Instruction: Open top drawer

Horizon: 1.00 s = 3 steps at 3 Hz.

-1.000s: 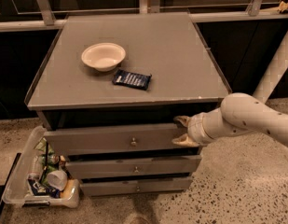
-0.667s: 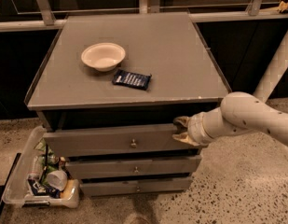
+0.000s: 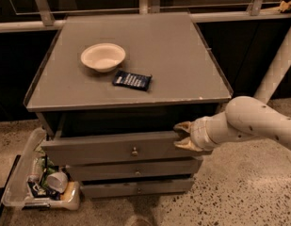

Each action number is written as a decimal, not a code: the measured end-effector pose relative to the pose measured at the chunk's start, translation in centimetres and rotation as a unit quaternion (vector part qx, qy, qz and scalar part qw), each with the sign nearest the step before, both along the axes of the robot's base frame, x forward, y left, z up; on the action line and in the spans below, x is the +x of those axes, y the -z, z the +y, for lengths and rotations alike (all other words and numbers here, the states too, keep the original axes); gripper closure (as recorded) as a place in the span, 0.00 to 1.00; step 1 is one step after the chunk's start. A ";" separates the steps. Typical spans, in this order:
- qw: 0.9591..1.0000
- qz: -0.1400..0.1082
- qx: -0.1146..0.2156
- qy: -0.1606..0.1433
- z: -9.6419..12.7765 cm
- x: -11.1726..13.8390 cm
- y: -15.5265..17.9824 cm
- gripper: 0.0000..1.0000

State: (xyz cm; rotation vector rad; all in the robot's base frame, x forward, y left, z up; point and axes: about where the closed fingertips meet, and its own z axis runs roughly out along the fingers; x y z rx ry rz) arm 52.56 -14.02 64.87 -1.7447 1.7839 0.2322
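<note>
The top drawer (image 3: 102,147) is the tallest grey front under the cabinet top, with a small round metal knob (image 3: 134,151) at its centre. It stands pulled out a little, with a dark gap above its front panel. My gripper (image 3: 183,136) is at the right end of that panel. Its fingers (image 3: 182,126) straddle the panel's top edge, one behind it and one in front, closed on the panel. My white arm (image 3: 251,121) reaches in from the right.
A white bowl (image 3: 102,57) and a dark blue packet (image 3: 132,80) lie on the cabinet top (image 3: 182,55). Two shallower drawers (image 3: 135,171) sit below. A clear bin of trash (image 3: 39,182) stands on the floor at the left. A metal rail and a slanted post are behind and to the right.
The top drawer has come out slightly further, and my gripper has moved a little toward the camera with it. The bowl and packet have not moved.
</note>
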 end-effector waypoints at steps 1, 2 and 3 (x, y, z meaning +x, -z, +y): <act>1.000 0.000 0.000 0.000 0.0 0.0 0.0 0.82; 1.000 0.000 0.000 0.000 0.0 0.0 0.0 0.58; 1.000 0.012 0.010 0.000 -0.2 -0.2 0.6 0.36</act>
